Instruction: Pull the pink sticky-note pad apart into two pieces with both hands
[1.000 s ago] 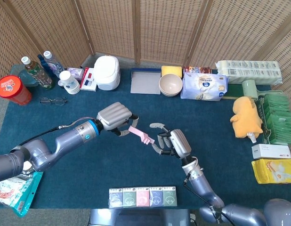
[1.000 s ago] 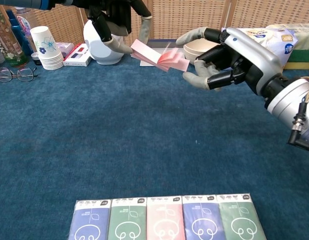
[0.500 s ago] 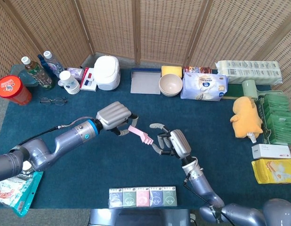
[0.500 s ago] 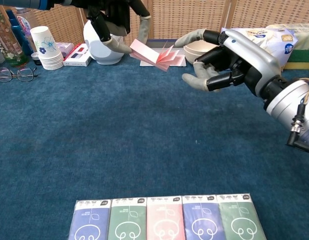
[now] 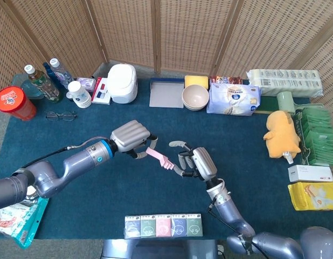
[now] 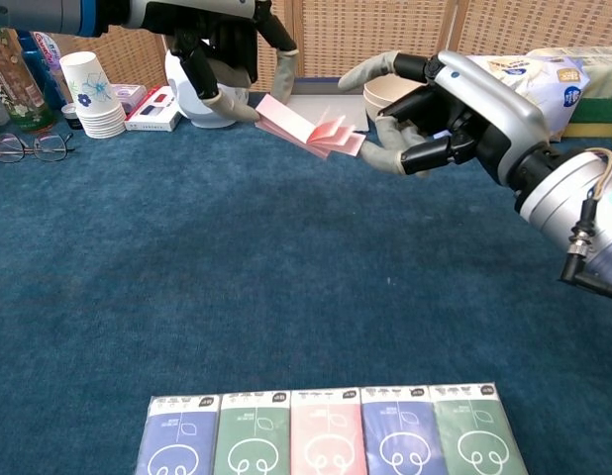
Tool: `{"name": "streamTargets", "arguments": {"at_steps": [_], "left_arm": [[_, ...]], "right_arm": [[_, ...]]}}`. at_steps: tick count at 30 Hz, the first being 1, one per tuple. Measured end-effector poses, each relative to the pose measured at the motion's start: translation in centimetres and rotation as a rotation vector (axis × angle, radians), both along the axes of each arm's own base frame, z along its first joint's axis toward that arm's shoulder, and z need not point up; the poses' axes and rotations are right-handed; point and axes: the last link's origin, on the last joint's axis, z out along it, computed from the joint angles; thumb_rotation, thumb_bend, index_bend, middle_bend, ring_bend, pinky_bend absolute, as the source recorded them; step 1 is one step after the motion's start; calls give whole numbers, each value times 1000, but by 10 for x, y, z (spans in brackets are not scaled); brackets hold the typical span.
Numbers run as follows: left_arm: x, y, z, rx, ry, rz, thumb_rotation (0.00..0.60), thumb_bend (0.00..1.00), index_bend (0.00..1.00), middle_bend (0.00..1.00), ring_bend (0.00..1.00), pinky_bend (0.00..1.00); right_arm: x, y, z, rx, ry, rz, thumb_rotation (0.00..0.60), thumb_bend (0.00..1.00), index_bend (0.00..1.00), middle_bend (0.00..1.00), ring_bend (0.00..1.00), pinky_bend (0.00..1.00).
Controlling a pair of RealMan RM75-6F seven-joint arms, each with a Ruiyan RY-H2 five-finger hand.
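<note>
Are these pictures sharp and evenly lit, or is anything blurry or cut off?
Head view: even light, soft shadows, everything sharp. Chest view: the pink pad is sharp, the right robot hand looms large, and the left robot hand is cropped by the top edge.

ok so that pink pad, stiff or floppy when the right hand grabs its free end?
Probably floppy: the pink sticky-note pad, held at one end by the left hand, already fans into loose leaves toward the right hand. Likely light too, since it stays up from that one-end hold. A few sheets may peel off rather than half.
</note>
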Motion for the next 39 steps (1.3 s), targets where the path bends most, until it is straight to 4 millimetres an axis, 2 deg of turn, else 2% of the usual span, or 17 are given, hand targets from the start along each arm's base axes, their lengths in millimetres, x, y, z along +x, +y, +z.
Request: {"name": "streamTargets", "arguments": {"at_steps": [15,31,39], "left_arm": [[1,1,-4,2,5,-5,600,352,677,927,986,952],[1,3,-7,2,9,-5,600,352,677,927,986,952],[1,2,-10,-4,14,-4,600,352,677,927,986,952]], "right_arm": [[6,1,-4,19,-1,7,600,354,320,828,881,760],[9,-1,-8,26,0,8,600,355,397,836,885,760],[8,-1,-7,22,-1,5,600,355,468,843,887,760]]}}
